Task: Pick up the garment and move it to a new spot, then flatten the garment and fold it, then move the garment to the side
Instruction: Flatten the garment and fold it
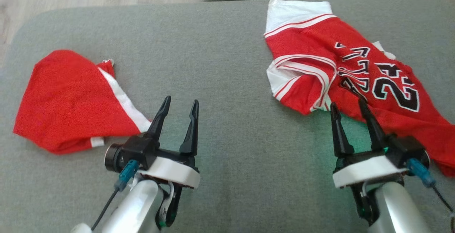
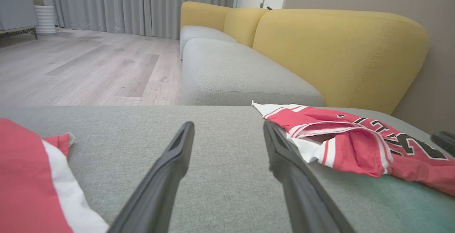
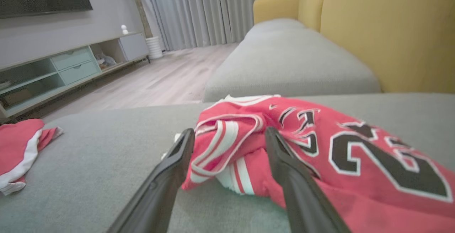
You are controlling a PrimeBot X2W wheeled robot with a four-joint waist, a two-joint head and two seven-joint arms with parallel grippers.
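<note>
1. Left gripper (image 1: 181, 100): 2 long dark fingers spread wide and released, gripping nothing. In the left wrist view (image 2: 228, 123) there is bare grey fabric between them.
2. Right gripper (image 1: 347, 102): 2 fingers spread and released, pinching nothing. The fingertips sit at the near edge of the jersey. In the right wrist view (image 3: 229, 130) a bunched, striped fold lies between the 2 tips and just past them, and red cloth lies alongside the right-hand finger.
3. Jersey (image 1: 312, 41): the task's garment. It is red with white trim and stripes, and has black lettering and numerals outlined in white. It lies crumpled, not flat, on the cushion. It begins at the right gripper's fingertips and spreads ahead of them and off to their right (image 3: 355, 147). It is well to the right of the left gripper's fingers (image 2: 355, 147).
4. Second red garment (image 1: 67, 98): it has 1 white band and lies loosely heaped. It is to the left of the left gripper's fingers, with its near corner just beside the base of the left-hand finger (image 2: 21, 176). It is well apart from the jersey (image 3: 17, 140).
5. Grey cushion (image 1: 220, 48): the surface under both grippers and both garments.
6. Beyond the fingertips: a yellow backrest (image 2: 337, 48), a pale wood floor (image 2: 89, 66) and grey curtains (image 2: 142, 2). A low cabinet (image 3: 71, 66) is ahead and to the left of the right gripper's fingers.
</note>
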